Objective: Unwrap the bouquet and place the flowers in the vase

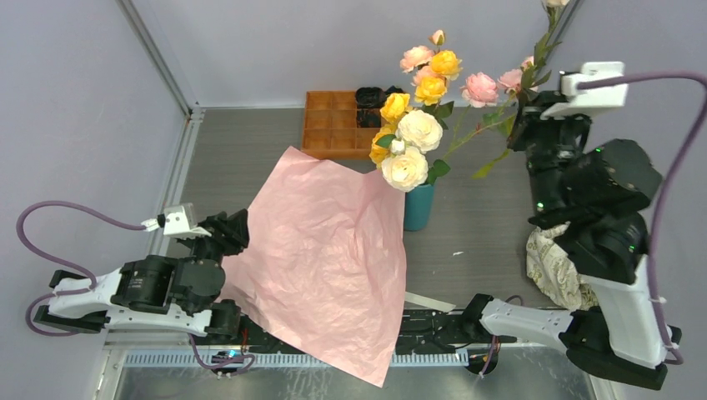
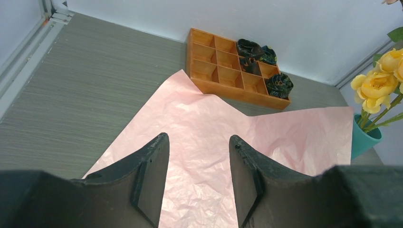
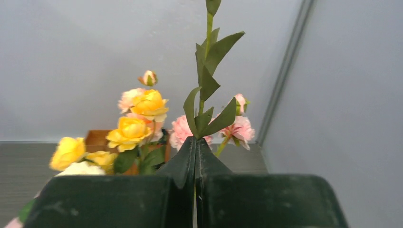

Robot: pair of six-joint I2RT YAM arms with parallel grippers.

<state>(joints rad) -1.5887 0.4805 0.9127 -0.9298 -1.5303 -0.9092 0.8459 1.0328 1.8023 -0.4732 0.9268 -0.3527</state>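
- right jaws: pressed together on a green leafy stem [image 3: 205,80]. The stem rises straight up between them, and a pale bloom [image 1: 554,3] shows at the top edge of the top view.
- left jaws: apart with nothing between them, held well above the near left part of the pink paper [image 1: 321,258].
- right arm [image 1: 613,250]: raised at the far right of the surface [image 1: 475,242], with its wrist level with the flower heads.
- left arm [image 1: 142,287]: is held raised at the near left edge.
- the flowers [image 1: 417,129]: yellow, cream and pink roses stand in the vase [image 1: 418,208]. Their heads are bunched above its mouth, and two pink heads lean out to the right towards the right jaws. A slanting stem [image 1: 471,137] runs from the vase mouth up towards those jaws; whether it is the gripped stem cannot be told.
- the vase: teal, upright, at the middle of the surface, just beside the right edge of the pink paper.
- pink paper: spread open and creased, pink side up. Its far corner touches the near wall of the orange tray [image 1: 321,146], and its near corner hangs over the near edge of the surface.
- orange tray: compartmented, against the back wall, with dark rosettes [image 1: 371,100] in its right-hand cells.
- beige patterned cloth [image 1: 550,267]: bunched at the right, partly hidden by the right arm.
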